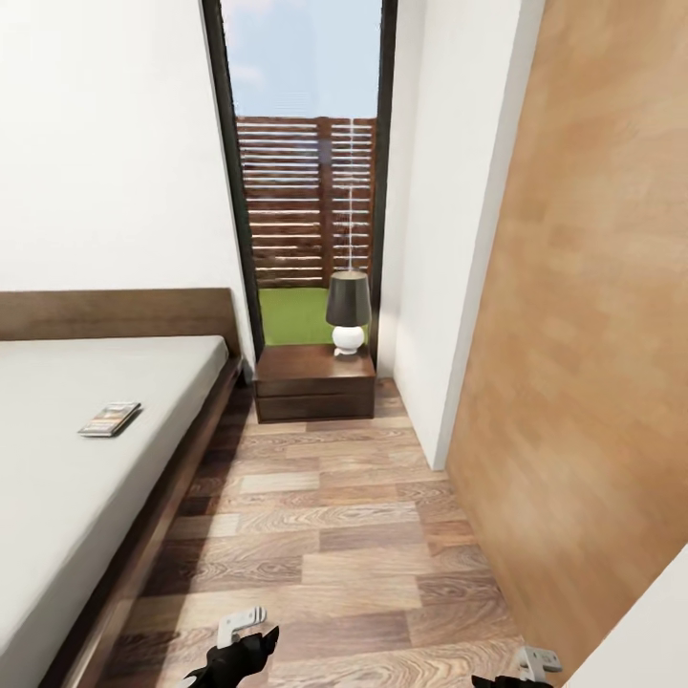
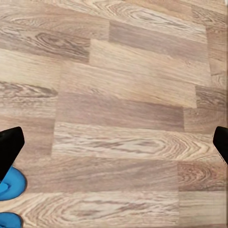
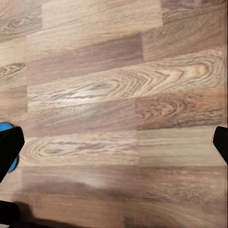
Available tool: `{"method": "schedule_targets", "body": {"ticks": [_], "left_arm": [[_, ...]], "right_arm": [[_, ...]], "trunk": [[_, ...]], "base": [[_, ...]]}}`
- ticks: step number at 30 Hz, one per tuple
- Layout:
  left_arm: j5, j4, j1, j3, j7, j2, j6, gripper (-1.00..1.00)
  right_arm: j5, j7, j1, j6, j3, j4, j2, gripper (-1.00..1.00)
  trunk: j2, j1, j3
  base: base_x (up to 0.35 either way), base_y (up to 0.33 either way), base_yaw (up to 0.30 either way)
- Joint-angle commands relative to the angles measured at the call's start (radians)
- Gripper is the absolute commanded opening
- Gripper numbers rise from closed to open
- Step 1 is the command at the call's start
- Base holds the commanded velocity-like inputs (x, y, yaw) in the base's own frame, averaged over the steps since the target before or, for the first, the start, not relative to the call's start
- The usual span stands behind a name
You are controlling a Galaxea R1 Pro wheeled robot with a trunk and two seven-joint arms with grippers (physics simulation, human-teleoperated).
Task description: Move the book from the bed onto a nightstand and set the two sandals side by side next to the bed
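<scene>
Both grippers are hanging over the floor (image 1: pixel 334 535) w/ jaws wide, holding nothing. The book (image 1: pixel 110 419) is lying on the bed (image 1: pixel 57 449), far ahead-left of the left gripper (image 2: pixel 114 142). Blue sandals (image 2: pixel 12 183) are sitting just beside one left fingertip (image 2: pixel 9 145); one is also peeking by the right gripper (image 3: pixel 114 142).

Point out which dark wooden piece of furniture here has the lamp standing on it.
The nightstand under the window, beside the headboard. The lamp stands on its top; the bed, also framed in dark wood, carries only the book.

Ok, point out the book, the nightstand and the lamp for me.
book (image 1: pixel 110 419): head view, middle of its cover, on the bed.
nightstand (image 1: pixel 315 394): head view, its drawer front.
lamp (image 1: pixel 348 300): head view, its dark shade.
</scene>
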Motion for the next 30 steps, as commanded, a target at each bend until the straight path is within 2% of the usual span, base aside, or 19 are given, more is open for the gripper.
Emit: {"method": "schedule_targets", "body": {"ticks": [1, 15, 23, 30], "left_arm": [[0.006, 0.001, -0.001, 0.005, -0.006, 0.000, -0.001, 1.00], [0.006, 0.001, -0.001, 0.005, -0.006, -0.002, -0.001, 1.00], [0.006, 0.001, -0.001, 0.005, -0.006, -0.003, -0.001, 1.00], [0.006, 0.001, -0.001, 0.005, -0.006, -0.004, -0.001, 1.00]], "right_arm": [[-0.004, 0.004, -0.001, 0.002, -0.003, 0.000, 0.000, 1.00], [-0.004, 0.003, -0.001, 0.002, -0.003, 0.000, 0.000, 1.00], [-0.004, 0.003, -0.001, 0.002, -0.003, 0.001, 0.000, 1.00], [-0.004, 0.002, -0.001, 0.002, -0.003, 0.001, 0.000, 1.00]], "trunk": [[0.000, 0.000, -0.001], [0.000, 0.000, -0.001], [0.000, 0.000, -0.001], [0.000, 0.000, -0.001]], "base": [[0.153, -0.135, 0.000], [0.030, -0.023, 0.000], [0.171, -0.142, 0.000], [0.050, -0.035, 0.000]]}}
